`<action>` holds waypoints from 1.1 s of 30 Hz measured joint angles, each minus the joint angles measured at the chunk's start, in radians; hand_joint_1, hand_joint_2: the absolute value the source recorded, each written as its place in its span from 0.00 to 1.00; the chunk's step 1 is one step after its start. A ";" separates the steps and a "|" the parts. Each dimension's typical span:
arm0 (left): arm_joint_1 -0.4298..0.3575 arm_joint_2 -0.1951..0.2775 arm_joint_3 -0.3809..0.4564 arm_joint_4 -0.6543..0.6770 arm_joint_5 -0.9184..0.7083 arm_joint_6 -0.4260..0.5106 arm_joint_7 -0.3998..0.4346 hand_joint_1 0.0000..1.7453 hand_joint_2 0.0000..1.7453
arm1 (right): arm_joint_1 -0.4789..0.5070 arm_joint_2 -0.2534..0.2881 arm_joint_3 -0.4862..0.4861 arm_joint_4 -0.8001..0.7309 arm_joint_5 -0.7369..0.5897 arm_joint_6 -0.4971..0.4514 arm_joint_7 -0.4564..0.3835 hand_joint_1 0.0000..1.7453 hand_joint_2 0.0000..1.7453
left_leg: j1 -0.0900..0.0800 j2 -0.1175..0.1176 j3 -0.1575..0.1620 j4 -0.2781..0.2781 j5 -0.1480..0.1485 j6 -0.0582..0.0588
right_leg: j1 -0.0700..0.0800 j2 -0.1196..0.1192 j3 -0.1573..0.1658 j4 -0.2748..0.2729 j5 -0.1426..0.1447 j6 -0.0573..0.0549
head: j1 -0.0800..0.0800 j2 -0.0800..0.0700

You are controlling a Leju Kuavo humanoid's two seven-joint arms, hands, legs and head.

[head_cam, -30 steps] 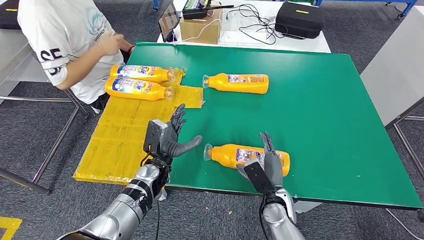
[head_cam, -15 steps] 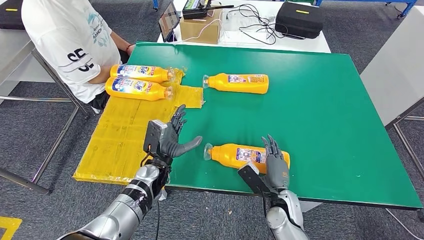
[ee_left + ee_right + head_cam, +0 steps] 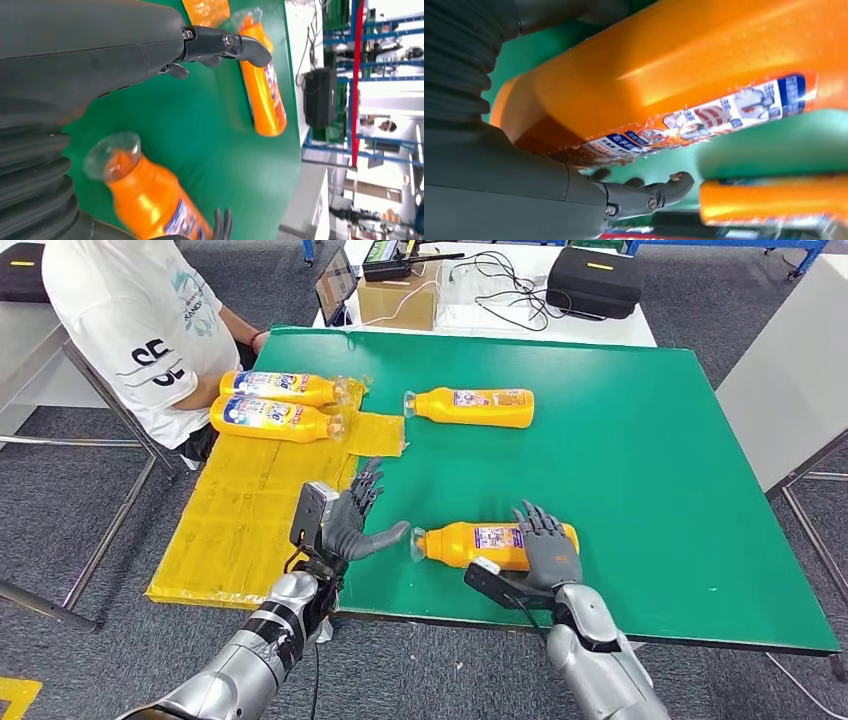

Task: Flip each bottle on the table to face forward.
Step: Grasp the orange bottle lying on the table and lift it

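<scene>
Change: your right hand (image 3: 549,552) has come down over the last second; a second ago it was held up beside the near bottle (image 3: 495,545), now its fingers (image 3: 538,524) reach across the bottle's base end
Left side: your left hand (image 3: 350,523) has shifted only slightly and waits just beside the near bottle's clear cap (image 3: 419,544), not touching it
What it means: you are, in my judgement, setting up the roll on this bottle; the flip itself is not yet done
Right fingers: spread over the top of the bottle; in the right wrist view the orange body (image 3: 664,70) sits tight against the palm with a dark fingertip (image 3: 676,182) curling past it, but you cannot tell whether they are clamped or just resting
Left fingers: wide apart and holding nothing, thumb pointing toward the cap
Bottle position: on its side on the green tabletop (image 3: 650,470), near the front edge, cap toward your left hand, base under your right fingers, a label (image 3: 497,537) showing on top
Others: a far bottle (image 3: 470,406) lies on the green mid-tabletop; two more bottles (image 3: 275,403) lie side by side on the yellow mat (image 3: 240,510) beside a person in a white shirt (image 3: 135,310)
</scene>
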 joint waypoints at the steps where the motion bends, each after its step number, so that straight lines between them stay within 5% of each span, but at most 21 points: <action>1: 0.000 0.001 0.000 0.000 0.000 -0.007 0.001 0.00 1.00 | -0.023 -0.003 0.010 0.022 -0.006 0.031 -0.009 1.00 1.00 | 0.000 0.002 0.001 0.000 0.000 0.000 | 0.000 0.001 0.001 0.000 0.001 0.000 | 0.000 0.000; 15: -0.014 0.012 0.008 0.014 -0.005 -0.045 0.007 0.00 1.00 | -0.189 -0.022 0.098 0.207 -0.108 0.166 -0.091 1.00 1.00 | 0.000 0.007 0.013 0.000 0.000 0.000 | 0.001 0.008 0.009 -0.001 0.003 -0.002 | 0.000 0.000; 20: -0.021 0.015 0.010 0.017 -0.032 0.040 -0.010 0.00 1.00 | -0.178 -0.011 0.073 0.207 -0.259 0.058 -0.165 1.00 1.00 | 0.001 0.007 0.012 0.000 0.000 0.000 | 0.001 0.008 0.009 0.000 0.004 -0.002 | 0.000 0.000; 27: -0.034 0.012 0.010 0.017 -0.076 0.183 -0.027 0.00 1.00 | -0.100 0.078 0.005 0.154 -0.354 -0.235 -0.244 1.00 1.00 | 0.001 0.006 0.003 0.000 0.003 -0.001 | 0.002 0.008 0.001 0.001 0.004 -0.001 | 0.000 0.000; 33: -0.038 0.009 0.008 0.017 -0.076 0.189 -0.021 0.00 1.00 | -0.081 0.131 -0.015 0.142 -0.391 -0.281 -0.285 1.00 1.00 | 0.001 0.006 -0.004 0.000 0.003 -0.001 | 0.002 0.008 -0.005 0.001 0.004 -0.001 | 0.000 0.000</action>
